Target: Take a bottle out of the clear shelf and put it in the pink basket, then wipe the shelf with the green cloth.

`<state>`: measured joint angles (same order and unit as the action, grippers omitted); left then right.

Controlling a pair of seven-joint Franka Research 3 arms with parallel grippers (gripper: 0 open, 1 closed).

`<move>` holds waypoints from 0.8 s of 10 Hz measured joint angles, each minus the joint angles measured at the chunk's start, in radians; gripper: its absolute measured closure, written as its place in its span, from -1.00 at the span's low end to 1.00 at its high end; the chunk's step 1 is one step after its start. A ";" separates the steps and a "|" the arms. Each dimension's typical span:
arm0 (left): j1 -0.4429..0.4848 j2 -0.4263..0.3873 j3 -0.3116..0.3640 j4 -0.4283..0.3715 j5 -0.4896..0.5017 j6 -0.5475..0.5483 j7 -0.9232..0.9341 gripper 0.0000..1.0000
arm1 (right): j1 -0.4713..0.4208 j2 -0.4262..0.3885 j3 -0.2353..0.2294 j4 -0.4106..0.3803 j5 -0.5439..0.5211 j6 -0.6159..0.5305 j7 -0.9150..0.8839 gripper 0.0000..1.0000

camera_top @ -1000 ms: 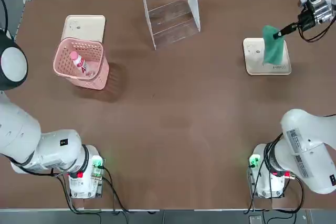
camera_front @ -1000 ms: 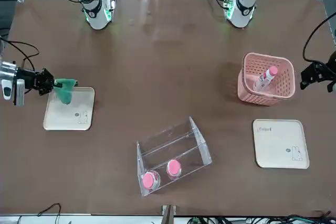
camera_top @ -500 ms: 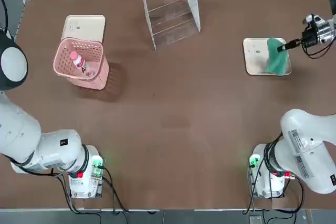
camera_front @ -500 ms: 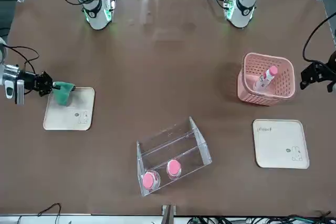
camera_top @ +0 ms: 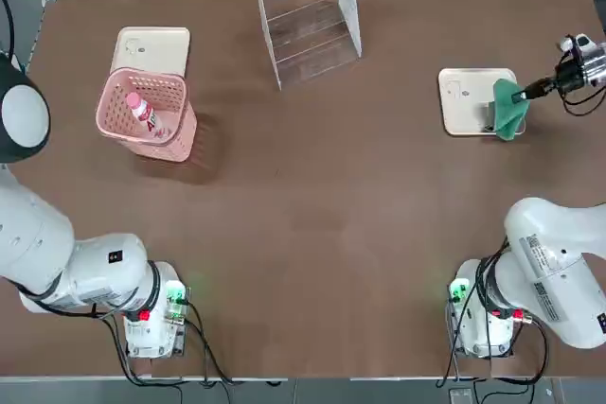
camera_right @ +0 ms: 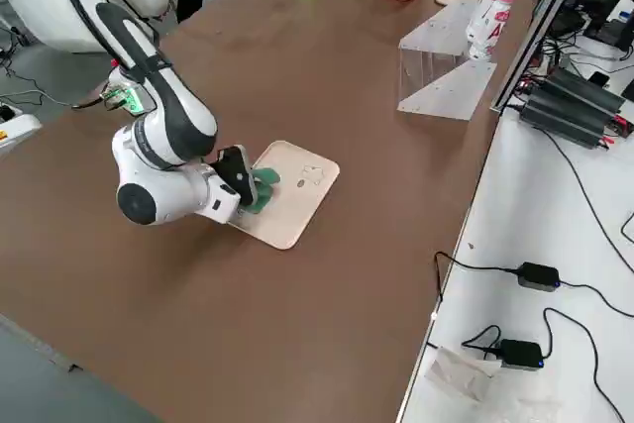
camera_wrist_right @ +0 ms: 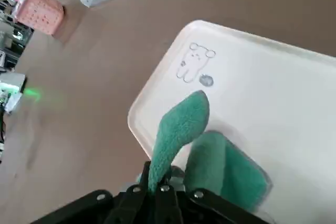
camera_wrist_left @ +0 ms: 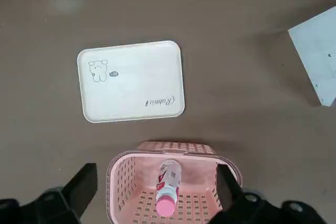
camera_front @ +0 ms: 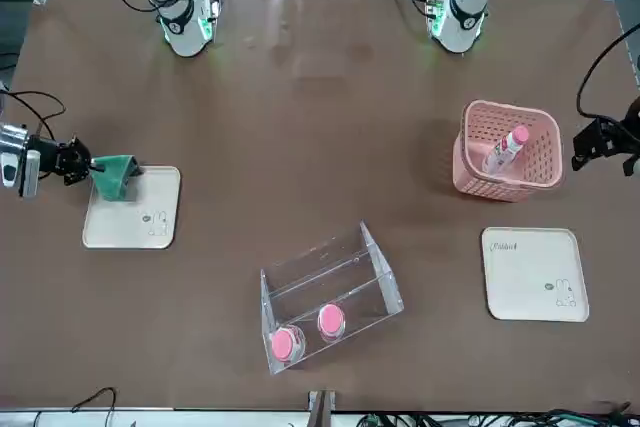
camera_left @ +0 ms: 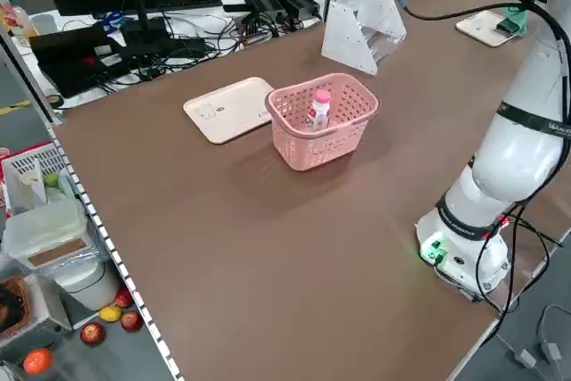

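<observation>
The right gripper [camera_top: 524,94] was clenched on the green cloth [camera_top: 508,109] over the cream tray [camera_top: 464,101]; if released there, the clear shelf [camera_top: 308,26] would be left unwiped.

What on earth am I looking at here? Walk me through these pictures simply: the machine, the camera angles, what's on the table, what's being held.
Two robot arms stand side by side at a brown table. One picture looks straight down, one faces the robot from across the table, two look in from the sides, and one camera sits on each wrist.

On the table: a pink basket with a small white bottle inside, a cream tray just behind it, and a clear shelf at the far edge, with two more bottles showing in the front view. A second cream tray lies on the robot's right.

The right gripper is shut on a green cloth and holds it low over that tray's outer edge. The left gripper hangs open high above the basket, holding nothing.
</observation>
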<state>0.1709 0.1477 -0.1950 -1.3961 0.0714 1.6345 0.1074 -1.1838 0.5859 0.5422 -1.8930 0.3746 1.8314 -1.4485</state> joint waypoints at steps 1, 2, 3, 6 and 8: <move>0.000 0.000 0.000 0.000 0.000 0.000 0.000 -1.00 | 0.002 0.016 -0.011 0.020 -0.029 0.014 -0.015 0.93; 0.000 0.000 0.000 0.000 0.000 0.000 0.000 -1.00 | 0.007 0.034 -0.029 0.039 -0.046 0.031 -0.036 0.93; 0.000 0.000 0.000 0.000 0.000 0.000 0.000 -1.00 | 0.020 0.049 -0.054 0.056 -0.052 0.046 -0.057 0.92; 0.000 0.000 0.000 0.000 0.000 0.000 0.000 -1.00 | 0.045 0.072 -0.082 0.078 -0.077 0.092 -0.071 0.50; 0.000 0.000 0.000 0.000 0.000 0.000 0.000 -1.00 | 0.049 0.072 -0.083 0.080 -0.079 0.096 -0.071 0.20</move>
<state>0.1708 0.1477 -0.1951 -1.3961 0.0714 1.6345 0.1074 -1.1346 0.6582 0.4593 -1.8131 0.2959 1.9273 -1.5198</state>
